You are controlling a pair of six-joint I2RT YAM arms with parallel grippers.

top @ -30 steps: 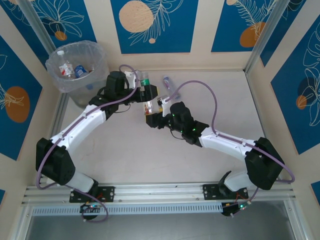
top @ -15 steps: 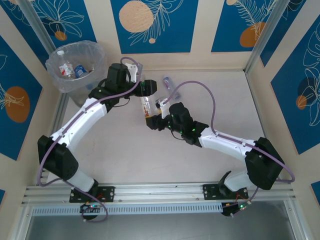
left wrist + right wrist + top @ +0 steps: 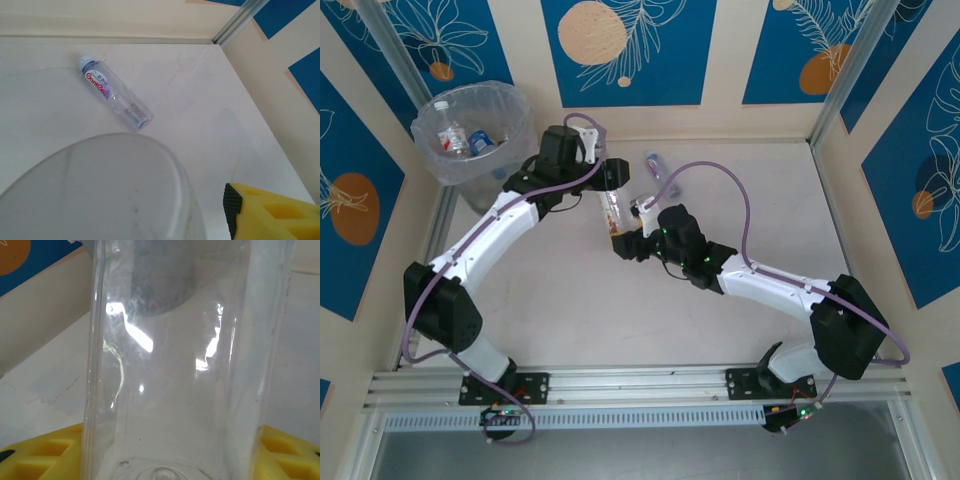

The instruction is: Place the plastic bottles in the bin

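Right gripper (image 3: 622, 238) pinches the clear bottle (image 3: 613, 212) by its near end, long axis running up to the left gripper (image 3: 612, 176) at the far end, grip there unclear, bin (image 3: 455, 168) nearer that arm

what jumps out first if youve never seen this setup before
First, one clear bottle caught between both grippers above the middle of the table: the right gripper clamps its lower end and the left gripper sits at its top. Then the translucent bin in the far left corner with bottles inside, and a loose bottle lying on its side near the back wall.
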